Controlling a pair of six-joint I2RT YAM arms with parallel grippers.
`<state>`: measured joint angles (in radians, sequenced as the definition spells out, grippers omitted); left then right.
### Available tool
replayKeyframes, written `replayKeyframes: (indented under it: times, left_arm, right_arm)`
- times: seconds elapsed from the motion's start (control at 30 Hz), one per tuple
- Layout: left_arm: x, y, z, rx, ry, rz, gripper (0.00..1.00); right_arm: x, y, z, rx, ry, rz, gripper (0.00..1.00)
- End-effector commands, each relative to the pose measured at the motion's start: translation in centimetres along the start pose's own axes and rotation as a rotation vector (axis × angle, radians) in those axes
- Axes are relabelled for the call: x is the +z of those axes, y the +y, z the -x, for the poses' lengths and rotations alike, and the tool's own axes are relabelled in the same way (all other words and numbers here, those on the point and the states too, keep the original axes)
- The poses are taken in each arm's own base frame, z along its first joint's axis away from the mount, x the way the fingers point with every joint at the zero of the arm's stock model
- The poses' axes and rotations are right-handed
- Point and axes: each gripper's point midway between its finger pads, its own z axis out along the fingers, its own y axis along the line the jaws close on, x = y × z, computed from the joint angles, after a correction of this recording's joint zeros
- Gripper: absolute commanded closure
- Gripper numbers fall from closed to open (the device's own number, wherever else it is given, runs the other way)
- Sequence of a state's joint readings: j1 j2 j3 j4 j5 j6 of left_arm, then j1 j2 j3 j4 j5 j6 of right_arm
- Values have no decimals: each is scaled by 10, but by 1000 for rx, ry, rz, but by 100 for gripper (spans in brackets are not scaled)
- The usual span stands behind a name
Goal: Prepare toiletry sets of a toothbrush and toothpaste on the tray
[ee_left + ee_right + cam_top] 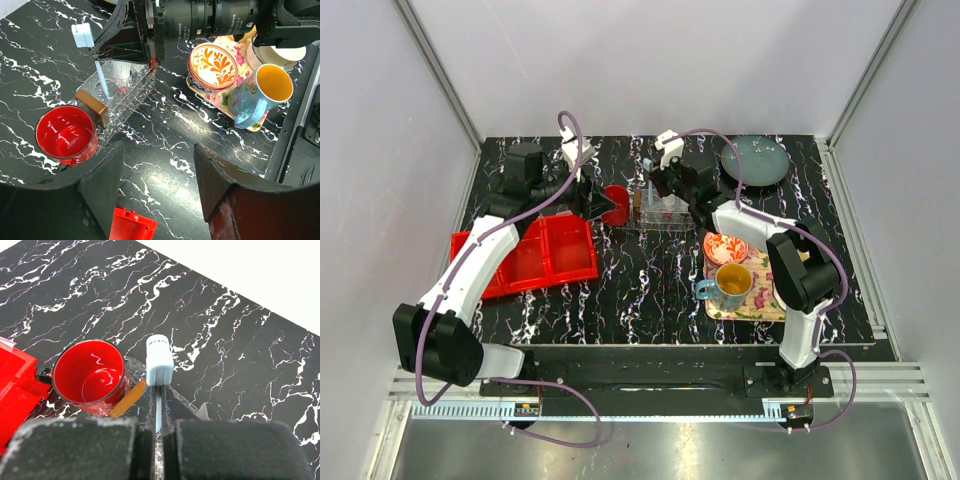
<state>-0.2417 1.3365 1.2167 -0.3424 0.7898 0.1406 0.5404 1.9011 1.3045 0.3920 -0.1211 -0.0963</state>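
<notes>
My right gripper (158,390) is shut on the pale-blue toothbrush (159,367), which stands nearly upright with its capped head up. In the left wrist view the toothbrush (102,80) has its lower end in the clear tray (131,100). A white toothpaste tube (121,70) lies in that tray under the right gripper's fingers (117,32). A second tube is not visible. In the top view the right gripper (667,195) hangs over the tray (660,224). My left gripper (155,185) is open and empty, high over the table beside the tray (605,205).
A red cup (65,132) touches the tray's left end, next to a brown block (92,106). The red bin (535,255) is on the left. A floral tray (760,300) with a blue mug (730,285) and patterned bowl (725,246) is on the right. A dark plate (755,160) lies at the back.
</notes>
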Motion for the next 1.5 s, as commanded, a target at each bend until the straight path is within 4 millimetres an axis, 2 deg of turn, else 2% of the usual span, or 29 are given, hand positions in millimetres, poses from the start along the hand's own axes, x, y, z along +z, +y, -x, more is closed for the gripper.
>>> replayKeyframes:
  times: [0.0, 1.47]
  left_arm:
    - [1, 0, 9, 26, -36, -20, 38]
    - [2, 3, 7, 14, -32, -29, 38]
  right_arm:
    - [6, -4, 9, -4, -57, -15, 100]
    - [11, -2, -7, -33, -38, -10, 100]
